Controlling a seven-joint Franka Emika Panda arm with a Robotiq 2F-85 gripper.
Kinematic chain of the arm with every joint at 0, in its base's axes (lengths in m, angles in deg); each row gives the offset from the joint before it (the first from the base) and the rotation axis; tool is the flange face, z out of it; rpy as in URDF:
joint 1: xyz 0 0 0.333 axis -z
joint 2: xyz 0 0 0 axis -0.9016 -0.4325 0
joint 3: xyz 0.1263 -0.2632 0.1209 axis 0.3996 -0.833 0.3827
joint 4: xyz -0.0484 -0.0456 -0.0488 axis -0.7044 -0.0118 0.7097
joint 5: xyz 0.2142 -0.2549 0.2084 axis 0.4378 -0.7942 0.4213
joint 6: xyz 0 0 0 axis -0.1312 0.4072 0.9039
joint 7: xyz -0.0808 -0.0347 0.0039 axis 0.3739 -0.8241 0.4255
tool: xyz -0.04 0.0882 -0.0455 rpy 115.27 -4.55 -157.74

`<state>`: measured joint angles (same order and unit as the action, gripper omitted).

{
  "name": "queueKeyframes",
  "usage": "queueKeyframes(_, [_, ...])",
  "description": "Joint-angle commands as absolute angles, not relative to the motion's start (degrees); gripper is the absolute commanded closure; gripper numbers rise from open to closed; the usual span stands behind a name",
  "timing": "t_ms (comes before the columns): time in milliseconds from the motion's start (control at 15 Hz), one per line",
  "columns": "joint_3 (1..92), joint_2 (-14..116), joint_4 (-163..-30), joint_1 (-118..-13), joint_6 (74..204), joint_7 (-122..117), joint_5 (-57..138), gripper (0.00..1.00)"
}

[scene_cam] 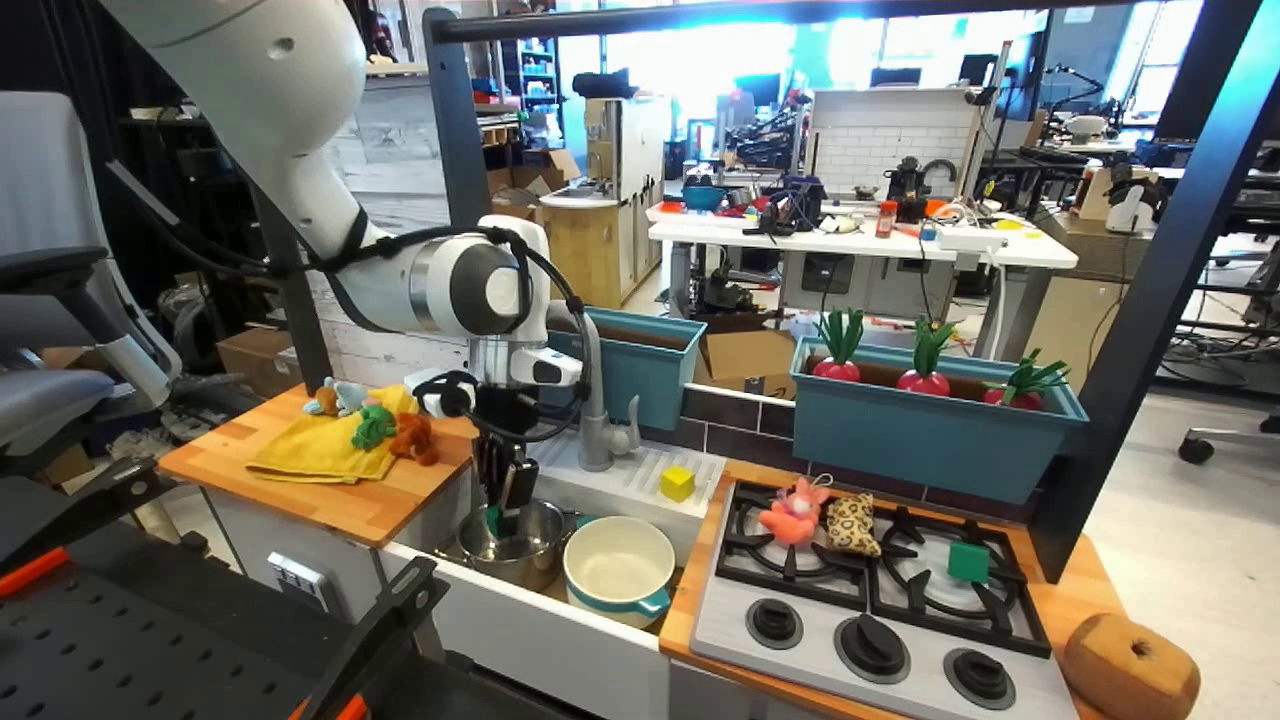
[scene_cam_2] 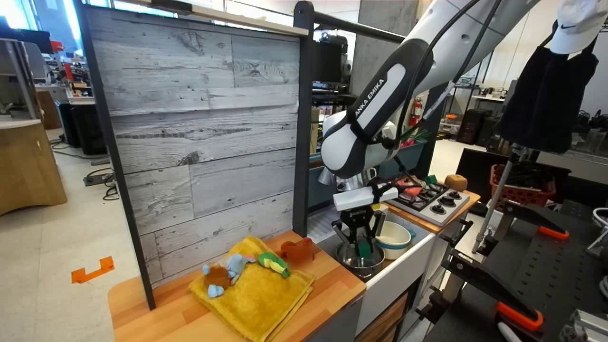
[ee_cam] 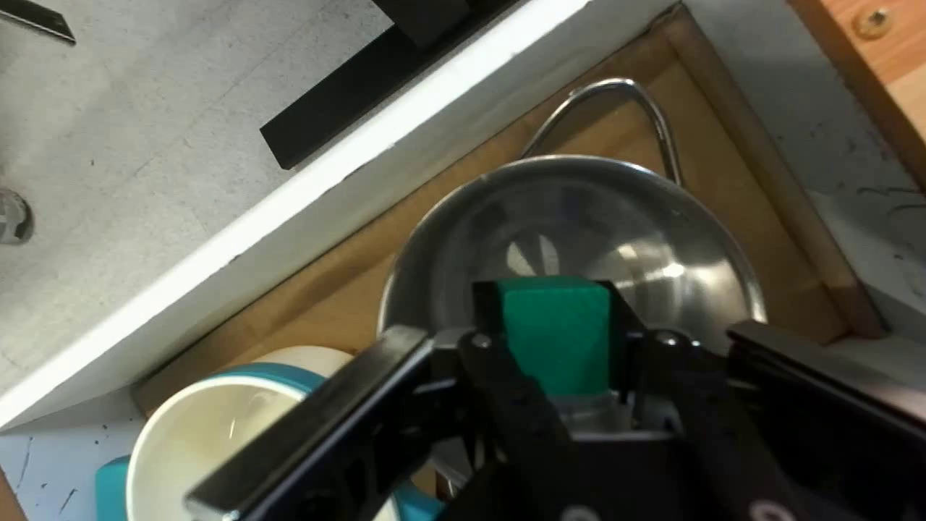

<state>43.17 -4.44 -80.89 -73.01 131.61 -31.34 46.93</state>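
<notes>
One green block point(ee_cam: 555, 336), pinched between our part-closed jaws over one steel pot point(ee_cam: 579, 206): we risk it tumbling crookedly should that grip slip sideways.

Bright light floods in through large windows point(scene_cam: 690, 55) at the far end in an exterior view. A white desk point(scene_cam: 860, 243) stands before a white-tiled panel point(scene_cam: 870, 152), with a light wood cabinet point(scene_cam: 580, 250) to its left and a grey office chair point(scene_cam: 45, 190) much nearer, at the left edge. In an exterior view, 2 dark posts point(scene_cam_2: 302, 118) flank a wall of weathered grey planks point(scene_cam_2: 204, 156); orange tape point(scene_cam_2: 107, 264) marks the pale floor point(scene_cam_2: 61, 237), and a concrete pillar point(scene_cam_2: 380, 14) rises behind.
</notes>
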Motion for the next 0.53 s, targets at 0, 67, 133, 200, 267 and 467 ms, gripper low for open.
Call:
queueKeyframes(0, [42.44,-5.13,-78.87,-74.33,132.42,-31.89,45.93,0.29])
queueKeyframes(67, [42.40,-3.97,-80.39,-75.02,133.76,-31.41,45.54,0.21])
queueKeyframes(133, [42.54,-2.38,-82.64,-75.62,135.49,-30.72,45.23,0.15])
queueKeyframes(200, [42.44,0.09,-86.31,-76.66,138.12,-29.94,44.71,0.08])
queueKeyframes(267, [42.34,1.86,-89.15,-77.49,140.42,-29.21,44.00,0.02])
queueKeyframes(467, [42.44,8.33,-98.29,-80.08,143.77,-27.30,41.43,0.00])
